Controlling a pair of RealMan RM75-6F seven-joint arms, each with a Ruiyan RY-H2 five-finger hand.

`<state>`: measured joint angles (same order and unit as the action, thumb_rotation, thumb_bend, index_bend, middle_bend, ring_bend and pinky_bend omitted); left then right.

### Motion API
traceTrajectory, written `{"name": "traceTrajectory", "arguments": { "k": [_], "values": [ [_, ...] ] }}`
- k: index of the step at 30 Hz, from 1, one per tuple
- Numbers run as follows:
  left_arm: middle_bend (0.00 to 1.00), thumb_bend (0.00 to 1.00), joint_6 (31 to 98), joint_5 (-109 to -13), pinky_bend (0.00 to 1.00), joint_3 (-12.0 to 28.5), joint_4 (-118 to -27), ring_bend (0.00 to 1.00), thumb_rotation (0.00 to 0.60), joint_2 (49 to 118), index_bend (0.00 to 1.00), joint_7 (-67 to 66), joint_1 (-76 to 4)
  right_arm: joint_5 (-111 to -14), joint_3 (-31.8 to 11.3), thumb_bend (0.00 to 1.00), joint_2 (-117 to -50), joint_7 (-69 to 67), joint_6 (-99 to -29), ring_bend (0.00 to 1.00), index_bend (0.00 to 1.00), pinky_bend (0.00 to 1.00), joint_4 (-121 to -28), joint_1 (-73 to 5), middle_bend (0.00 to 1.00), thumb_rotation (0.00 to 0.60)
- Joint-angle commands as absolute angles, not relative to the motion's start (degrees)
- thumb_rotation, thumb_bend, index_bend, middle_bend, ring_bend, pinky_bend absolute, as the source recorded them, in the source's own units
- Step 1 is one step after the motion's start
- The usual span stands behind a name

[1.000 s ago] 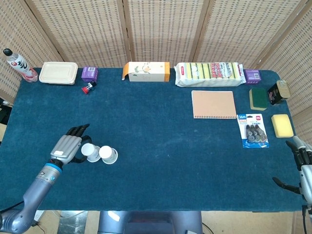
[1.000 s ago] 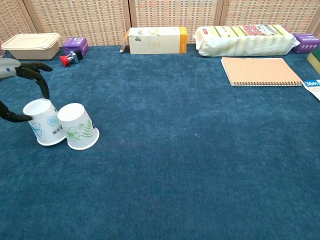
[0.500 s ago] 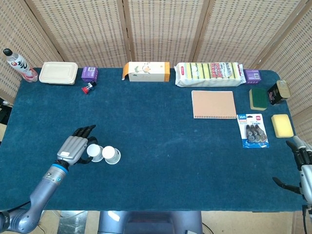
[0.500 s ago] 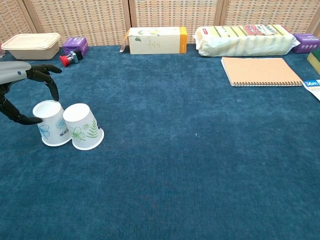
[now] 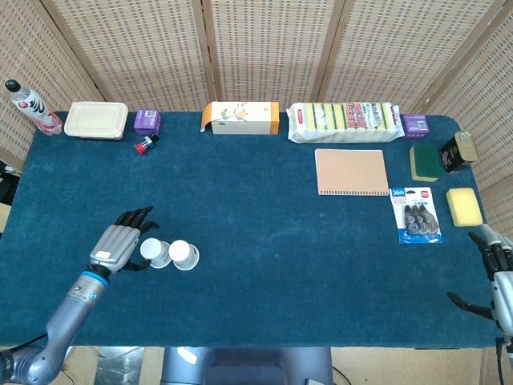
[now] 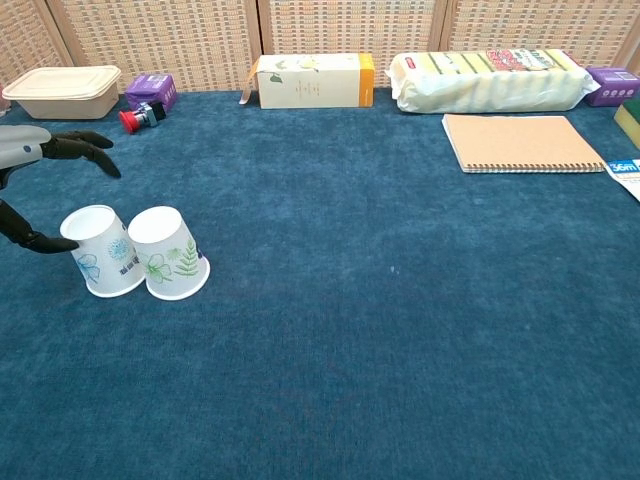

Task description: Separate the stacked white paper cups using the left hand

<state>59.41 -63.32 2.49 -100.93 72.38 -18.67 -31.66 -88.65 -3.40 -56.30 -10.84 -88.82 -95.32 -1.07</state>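
White paper, both of them: blue-flower cup [image 5: 155, 252] [image 6: 100, 251] and green-leaf cup [image 5: 183, 255] [image 6: 170, 253], upturned, touching side by side, near the front-left of the blue cloth table [image 5: 264, 241] [image 6: 400, 330]. Just beside the blue-flower cup, on its outer side, the left hand [image 5: 119, 245] [image 6: 40, 185], spread, grasping nothing; thumb tip at the cup's wall, possibly touching, though too fine to tell from the chest view. Fingers [image 6: 88, 146] raised above the cup and apart from it.

Cut off at the chest view's left edge: most of that hand. Right hand [image 5: 495, 273] at the table's front-right corner, partly out of frame in the head view, fingers apart, holding nothing.

Wide bare cloth to the right of the cups, up to the notebook [image 5: 351, 172] [image 6: 520, 143]. Front table edge close behind the cups; lunch box [image 5: 96, 120] [image 6: 62, 91] and red-capped item [image 5: 145, 145] [image 6: 138, 117] close together along the far edge.
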Motion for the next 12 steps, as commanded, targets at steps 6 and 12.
{"name": "traceTrajectory", "arguments": {
  "k": [6, 12],
  "values": [
    [0.00, 0.16, 63.4, -68.4, 0.05, 1.9, -103.3, 0.00, 0.600, 69.5, 0.00, -16.0, -29.2, -88.5, -3.4, 0.03, -56.1, -11.0, -88.7, 0.00, 0.06, 0.00, -95.5, -1.1, 0.00, 0.600],
    [0.00, 0.15, 74.3, -76.4, 0.05, -0.4, -101.5, 0.00, 0.600, 68.1, 0.00, -13.9, -22.8, -88.2, -3.5, 0.03, -56.2, -10.7, -88.5, 0.00, 0.06, 0.00, -95.3, -1.2, 0.00, 0.600]
  ]
}}
